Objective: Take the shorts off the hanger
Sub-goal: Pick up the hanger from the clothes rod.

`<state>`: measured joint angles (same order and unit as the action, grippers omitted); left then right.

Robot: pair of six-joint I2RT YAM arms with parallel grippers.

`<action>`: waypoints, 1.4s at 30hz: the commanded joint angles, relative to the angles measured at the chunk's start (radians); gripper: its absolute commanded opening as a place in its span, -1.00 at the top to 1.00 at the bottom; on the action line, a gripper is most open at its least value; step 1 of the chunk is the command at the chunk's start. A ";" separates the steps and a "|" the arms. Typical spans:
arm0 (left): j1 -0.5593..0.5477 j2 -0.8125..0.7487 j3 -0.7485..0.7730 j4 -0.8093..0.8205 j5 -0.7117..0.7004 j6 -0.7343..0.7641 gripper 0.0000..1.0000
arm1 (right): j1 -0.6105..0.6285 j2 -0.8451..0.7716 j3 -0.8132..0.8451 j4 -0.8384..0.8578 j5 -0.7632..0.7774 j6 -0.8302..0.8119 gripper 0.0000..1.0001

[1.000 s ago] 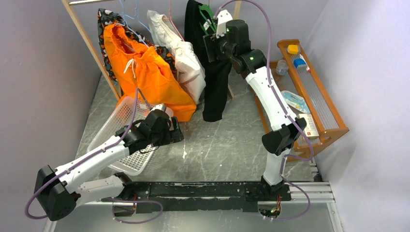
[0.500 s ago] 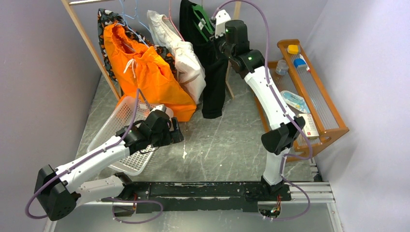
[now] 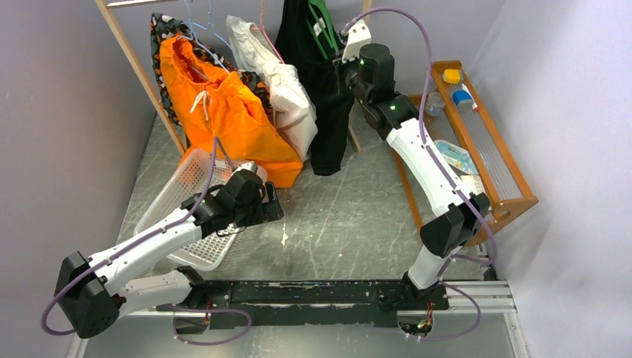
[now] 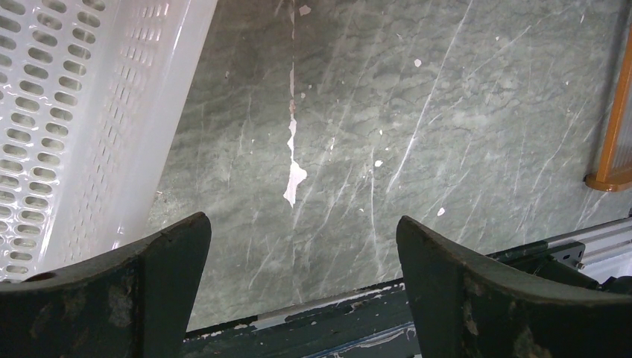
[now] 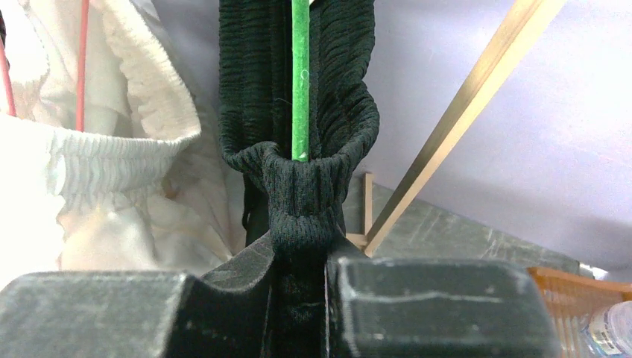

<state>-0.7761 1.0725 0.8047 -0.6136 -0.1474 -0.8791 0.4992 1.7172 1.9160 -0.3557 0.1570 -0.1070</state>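
The bright orange shorts (image 3: pixel 223 112) with a white drawstring hang from a blue hanger (image 3: pixel 200 30) at the rail's left end, and neither gripper touches them. My right gripper (image 5: pixel 298 257) is shut on the bunched waistband of a black garment (image 5: pixel 302 201) that hangs on a green hanger (image 5: pixel 299 82). In the top view that gripper (image 3: pixel 344 71) sits high at the back, against the black garment (image 3: pixel 328 112). My left gripper (image 4: pixel 302 231) is open and holds nothing, low over the table (image 4: pixel 387 112) near the white basket (image 4: pixel 74 112).
A plain white garment (image 3: pixel 287 89) on a pink hanger hangs between the orange and black ones. The slanted wooden rail post (image 3: pixel 141 74) stands at the left. A wooden rack (image 3: pixel 477 142) with bottles and packets stands at the right. The basket (image 3: pixel 186 186) lies below the shorts.
My right gripper has shut on the black garment's waistband. The left arm has not moved.
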 commanded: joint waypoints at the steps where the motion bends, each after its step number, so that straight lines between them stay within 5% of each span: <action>1: -0.002 -0.003 0.012 0.019 0.016 0.001 -0.96 | -0.001 -0.058 -0.011 0.224 0.029 0.051 1.00; 11: -0.003 -0.041 0.014 0.014 -0.002 -0.001 -0.97 | -0.001 -0.201 -0.169 0.160 0.111 0.035 1.00; 26: -0.002 -0.093 0.018 0.055 0.034 0.007 -0.98 | -0.001 -0.747 -0.642 -0.207 0.069 0.281 1.00; 33: -0.003 -0.123 0.000 0.121 0.101 -0.018 -0.98 | -0.001 -0.925 -0.757 -0.459 -0.135 0.423 1.00; 42: -0.002 -0.198 0.032 0.198 0.161 -0.041 -0.99 | -0.002 -0.944 -0.704 -0.650 -0.501 0.333 1.00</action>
<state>-0.7761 0.9180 0.8047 -0.4946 -0.0467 -0.9051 0.4988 0.7647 1.1484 -0.9371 -0.1192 0.2764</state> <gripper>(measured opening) 0.993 0.153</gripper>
